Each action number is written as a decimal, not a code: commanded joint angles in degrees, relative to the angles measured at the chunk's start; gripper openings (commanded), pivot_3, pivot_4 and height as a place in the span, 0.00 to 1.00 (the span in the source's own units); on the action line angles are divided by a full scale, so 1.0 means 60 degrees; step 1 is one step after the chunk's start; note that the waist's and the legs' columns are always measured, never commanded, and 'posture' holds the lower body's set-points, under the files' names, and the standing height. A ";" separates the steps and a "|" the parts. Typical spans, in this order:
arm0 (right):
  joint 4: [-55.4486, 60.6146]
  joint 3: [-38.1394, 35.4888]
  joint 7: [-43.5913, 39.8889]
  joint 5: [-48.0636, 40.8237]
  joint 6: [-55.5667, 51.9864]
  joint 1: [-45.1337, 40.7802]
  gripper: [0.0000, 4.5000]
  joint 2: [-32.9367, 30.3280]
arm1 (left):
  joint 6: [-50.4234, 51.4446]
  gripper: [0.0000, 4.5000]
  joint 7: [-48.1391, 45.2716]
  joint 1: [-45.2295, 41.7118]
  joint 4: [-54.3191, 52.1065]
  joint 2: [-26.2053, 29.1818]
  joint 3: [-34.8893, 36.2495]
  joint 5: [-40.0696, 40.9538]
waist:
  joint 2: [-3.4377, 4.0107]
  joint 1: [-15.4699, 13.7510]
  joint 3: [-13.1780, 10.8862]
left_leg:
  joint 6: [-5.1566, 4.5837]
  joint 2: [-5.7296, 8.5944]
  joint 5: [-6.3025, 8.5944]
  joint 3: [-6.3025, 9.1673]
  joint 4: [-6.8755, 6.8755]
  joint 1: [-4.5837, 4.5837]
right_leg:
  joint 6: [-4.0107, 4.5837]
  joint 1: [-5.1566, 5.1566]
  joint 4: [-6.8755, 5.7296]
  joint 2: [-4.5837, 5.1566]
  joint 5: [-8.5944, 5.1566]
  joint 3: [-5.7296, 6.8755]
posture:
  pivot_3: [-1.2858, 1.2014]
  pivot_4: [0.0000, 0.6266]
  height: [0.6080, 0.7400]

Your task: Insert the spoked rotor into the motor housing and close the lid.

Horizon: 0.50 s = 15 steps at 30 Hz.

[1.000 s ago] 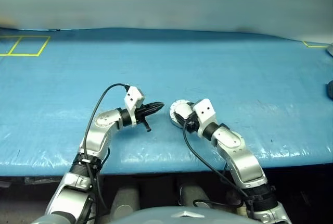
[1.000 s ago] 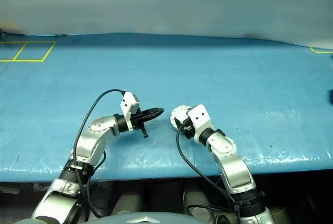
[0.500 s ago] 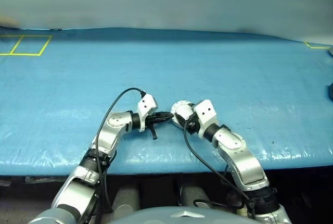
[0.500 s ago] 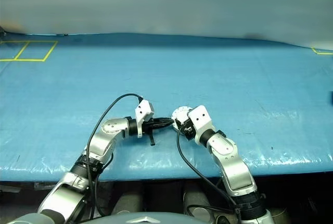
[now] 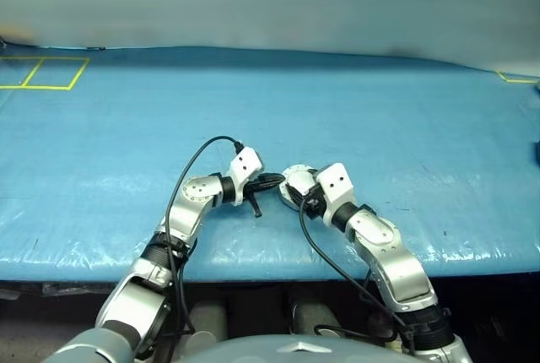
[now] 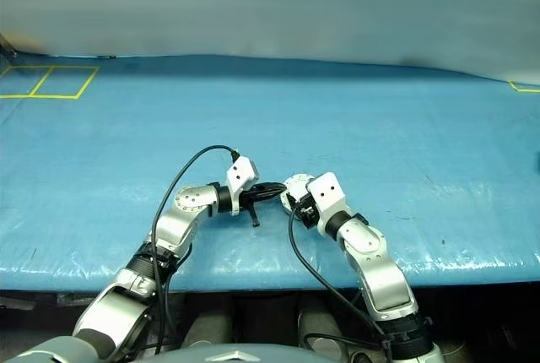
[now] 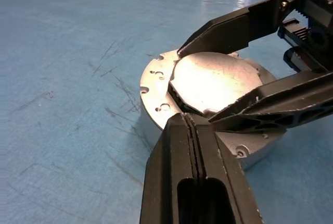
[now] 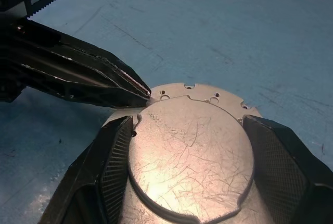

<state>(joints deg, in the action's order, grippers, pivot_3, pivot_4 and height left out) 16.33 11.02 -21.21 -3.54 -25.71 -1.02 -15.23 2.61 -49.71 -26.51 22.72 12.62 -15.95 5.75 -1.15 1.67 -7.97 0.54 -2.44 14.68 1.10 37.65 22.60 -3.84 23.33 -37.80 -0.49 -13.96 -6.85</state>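
My right gripper [image 8: 190, 177] clamps the sides of the round silver-grey metal motor housing [image 7: 156, 86] on the blue table [image 5: 405, 118], its plain grey disc lid [image 8: 190, 153] looks stiff and slippery, so my left gripper [image 7: 184, 122], fingers pressed together, pushes its edge.

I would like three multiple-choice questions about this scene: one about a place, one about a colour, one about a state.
1. Where do the shut tips of the left gripper rest?
A. at the edge of the lid
B. on a yellow tape square
C. off the table

2. What colour is the table cover?
A. red
B. blue
C. white

3. How does the right gripper stand?
A. shut on nothing
B. raised above the table
C. its fingers on either side of the motor housing

Answers:
1 A, the wrist views show the tips at the lid's rim.
2 B, the sheet is blue.
3 C, a finger sits on each side.
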 commanded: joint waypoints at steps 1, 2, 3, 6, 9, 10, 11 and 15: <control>-0.0325 0.0428 -0.0284 -0.0044 -0.0551 0.0493 0.67 -0.0086 | -0.0057 0.00 -0.0069 -0.0110 0.0159 -0.0106 0.0073 0.0034 | 0.0001 0.0004 0.0001 | -0.0001 0.0000 0.0000 0.0000 -0.0002 0.0000 | 0.0001 0.0002 0.0000 0.0000 0.0000 0.0000 | 0.52 0.24 1.00; -0.0336 0.0432 -0.0271 -0.0030 -0.0551 0.0497 0.67 -0.0087 | -0.0001 0.00 -0.0123 -0.0114 0.0148 -0.0142 0.0056 0.0054 | 0.0001 0.0001 0.0001 | -0.0001 0.0000 0.0001 0.0000 -0.0005 0.0001 | 0.0002 0.0002 0.0000 0.0000 0.0000 0.0000 | 0.52 0.24 1.00; -0.0341 0.0433 -0.0257 -0.0016 -0.0549 0.0501 0.67 -0.0088 | -0.0003 0.00 -0.0148 -0.0116 0.0162 -0.0168 0.0018 0.0017 | 0.0001 0.0000 0.0001 | -0.0001 0.0000 0.0001 0.0001 -0.0006 0.0001 | 0.0004 0.0003 0.0000 0.0000 0.0000 0.0000 | 0.52 0.24 1.00; -0.0326 0.0413 -0.0221 0.0000 -0.0569 0.0496 0.67 -0.0079 | -0.0006 0.00 -0.0535 -0.0044 0.0069 -0.0155 -0.0227 -0.0053 | 0.0001 0.0001 0.0002 | -0.0002 0.0000 0.0002 0.0000 -0.0006 0.0002 | 0.0004 0.0003 0.0002 0.0001 0.0000 0.0000 | 0.52 0.24 1.00; -0.0275 0.0286 -0.0149 -0.0085 -0.0587 0.0530 0.67 0.0006 | -0.0095 0.00 -0.0724 -0.0043 0.0199 -0.0072 -0.0406 -0.0270 | 0.0000 -0.0001 0.0009 | -0.0002 0.0000 0.0002 0.0001 -0.0006 0.0001 | 0.0004 0.0002 0.0001 0.0001 -0.0001 0.0001 | 0.52 0.24 1.00; -0.0248 0.0256 -0.0159 -0.0130 -0.0616 0.0542 0.67 0.0020 | -0.0067 0.00 -0.0714 -0.0067 0.0299 -0.0044 -0.0447 -0.0373 | 0.0000 -0.0002 0.0013 | -0.0002 0.0000 0.0002 0.0001 -0.0006 0.0001 | 0.0004 0.0002 0.0002 0.0000 -0.0001 0.0001 | 0.52 0.24 1.00; -0.0228 0.0285 -0.0175 -0.0087 -0.0591 0.0547 0.67 -0.0016 | -0.0077 0.00 -0.0724 -0.0076 0.0370 -0.0032 -0.0463 -0.0423 | -0.0001 -0.0004 0.0022 | -0.0002 0.0000 0.0002 0.0001 -0.0006 0.0001 | 0.0004 0.0002 0.0001 0.0000 -0.0001 0.0000 | 0.52 0.24 1.00; -0.0167 0.0396 -0.0183 0.0091 -0.0249 0.0642 0.75 -0.0071 | -0.0183 0.00 -0.0649 -0.0081 0.0563 -0.0024 -0.0476 -0.0540 | -0.0006 -0.0030 0.0049 | -0.0002 0.0001 0.0002 0.0001 -0.0005 -0.0001 | 0.0002 -0.0001 0.0002 0.0002 -0.0003 0.0001 | 0.52 0.24 1.00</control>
<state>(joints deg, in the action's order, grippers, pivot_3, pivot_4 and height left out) 17.15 11.00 -21.15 -3.06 -26.04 -0.17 -15.22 1.40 -53.22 -27.40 24.38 12.52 -17.05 4.44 -1.18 1.49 -7.67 0.53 -2.43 14.69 1.11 37.62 22.59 -3.83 23.32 -37.79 -0.47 -13.98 -6.84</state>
